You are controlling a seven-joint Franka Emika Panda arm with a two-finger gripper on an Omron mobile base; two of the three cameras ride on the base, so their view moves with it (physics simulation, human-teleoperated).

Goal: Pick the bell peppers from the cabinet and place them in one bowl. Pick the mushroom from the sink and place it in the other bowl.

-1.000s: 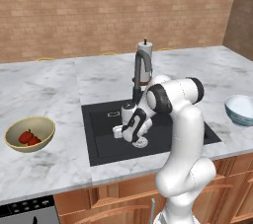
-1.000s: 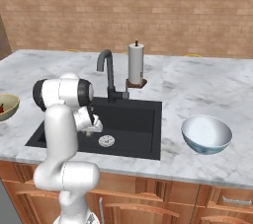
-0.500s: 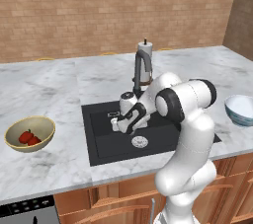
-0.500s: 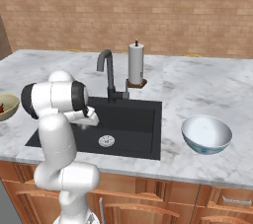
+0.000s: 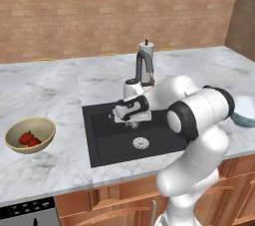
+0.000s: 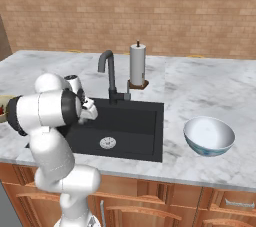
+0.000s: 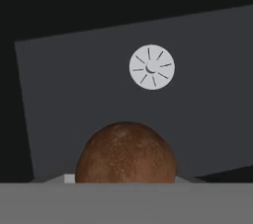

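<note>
Gripper (image 5: pixel 130 118) raised since a second ago from low in the sink (image 5: pixel 107 143) to above the basin, fingers narrowed around the brown mushroom (image 7: pixel 126 153), steel drain (image 7: pixel 151 67) below it, bell peppers (image 5: pixel 28 139) lying in the yellow bowl (image 5: pixel 42 126) on the counter left of the sink, blue-white bowl (image 6: pixel 209 136) on the right.

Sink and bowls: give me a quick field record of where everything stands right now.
peppers: two red bell peppers lying in the yellow bowl, on the counter left of the sink
mushroom: brown mushroom close in the hand view, above the sink floor with the drain beyond it
gripper: gripper raised over the sink, jaws shut on the mushroom
other bowl: white bowl on the counter right of the sink, nothing in it
faucet: dark faucet behind the basin
</note>
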